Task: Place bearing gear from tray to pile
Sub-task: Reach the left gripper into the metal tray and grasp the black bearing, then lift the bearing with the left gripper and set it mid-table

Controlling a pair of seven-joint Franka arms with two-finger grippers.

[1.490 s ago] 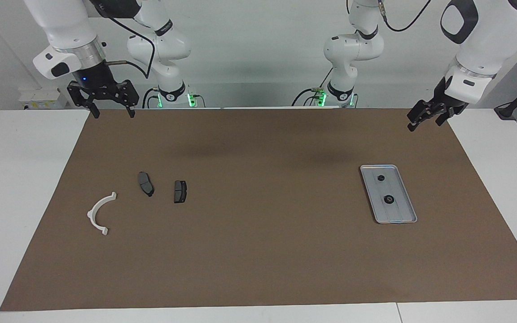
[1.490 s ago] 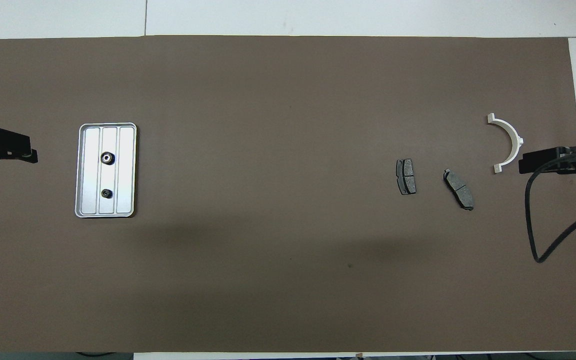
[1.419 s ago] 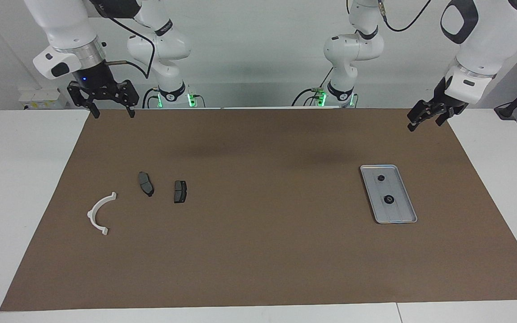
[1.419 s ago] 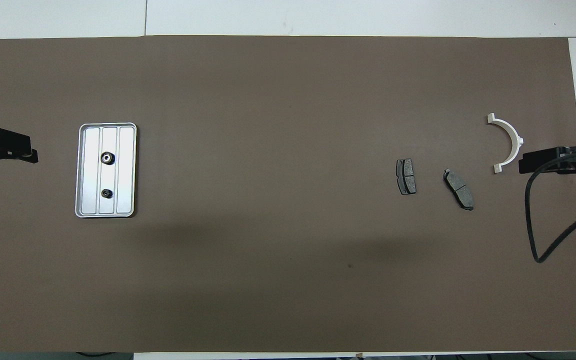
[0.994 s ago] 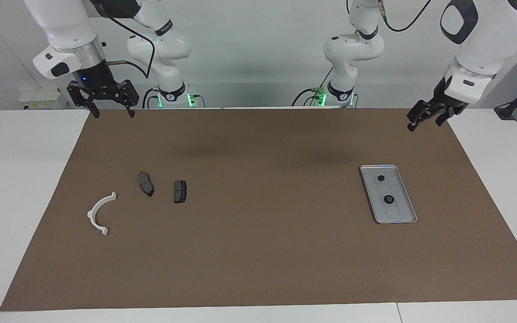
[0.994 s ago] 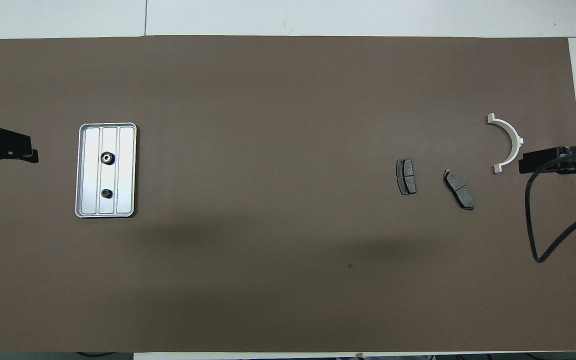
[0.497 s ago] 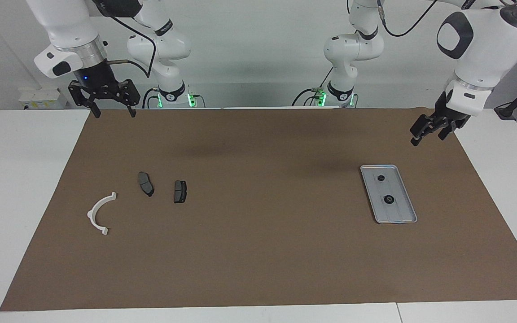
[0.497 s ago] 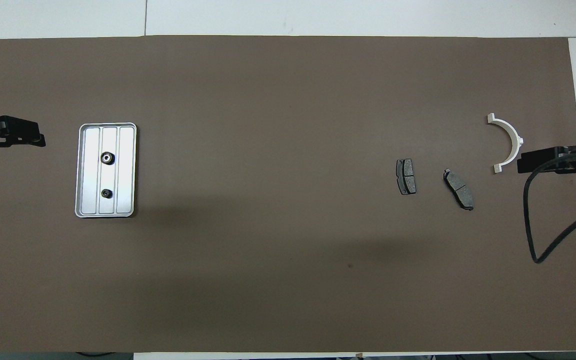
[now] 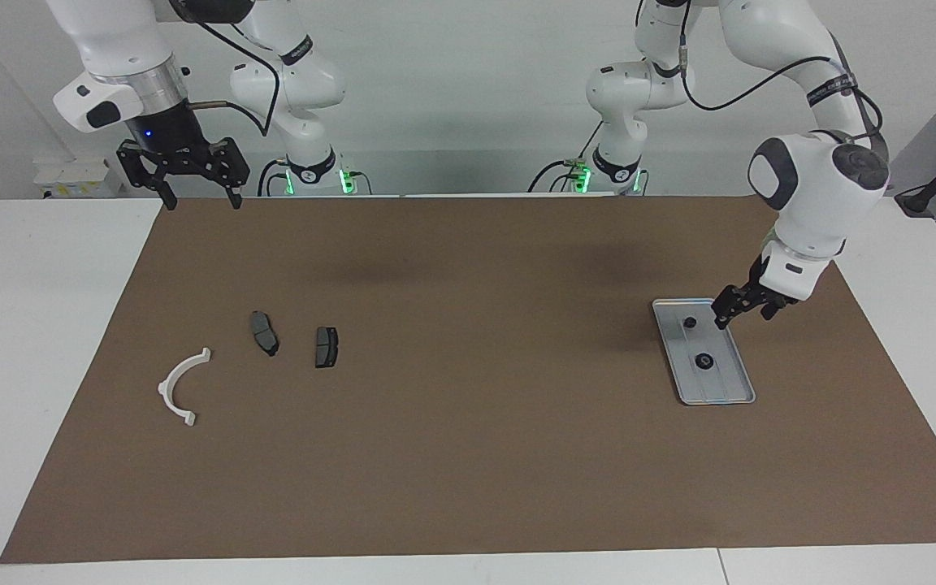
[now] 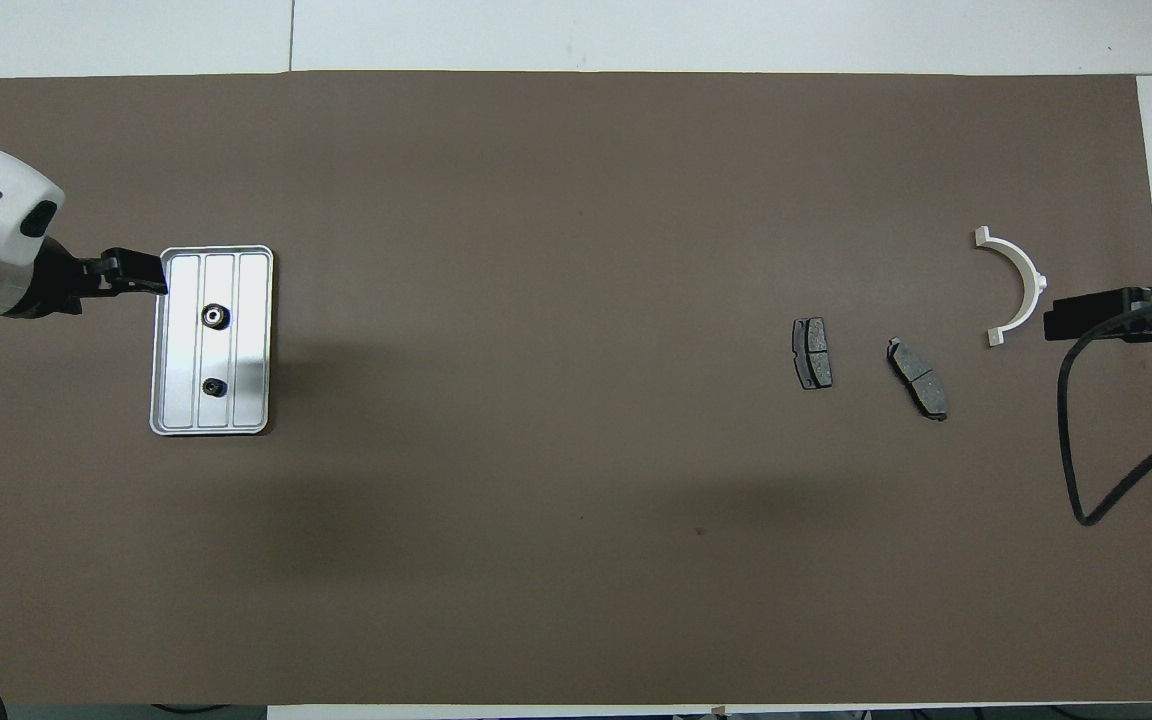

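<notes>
**Q:** Right gripper (image 9: 200,201) first. State, place?

**A:** Mine, wide open, nothing in it. It hangs high over the mat's (image 9: 468,455) corner at the right arm's end and waits. The pile sits below it, farther from the robots: bracket (image 9: 179,388), then pad one (image 9: 264,333), then pad two (image 9: 325,347), each apart from the next.

**Q:** Tray?

**A:** The tray (image 9: 726,383) is well apart from that gripper, toward the left arm's end. Its long axis runs from nearer the robots to farther. Two dark round parts lie on its middle rib: a small gear (image 9: 689,322) and a big gear (image 9: 704,361) farther out. I can't tell which one the task means.

**Q:** Left gripper (image 9: 724,318)?

**A:** Also mine, at its widest and holding nothing. It is low over the tray's long rim on the left arm's side, toward the end farther from the robots. I can't tell whether the tips touch the rim.

**Q:** The relation that matters?

**A:** From my left tips the big gear lies just beside them, toward the right arm's end. The small gear lies the same way but nearer the robots, along the tray's length. The left arm is by far the nearer one to both gears, so I judge the pick is its job. The pile lies well apart from it, near the right gripper.

**Q:** Progress?

**A:** Nothing lifted yet. Both gears are in the tray.
</notes>
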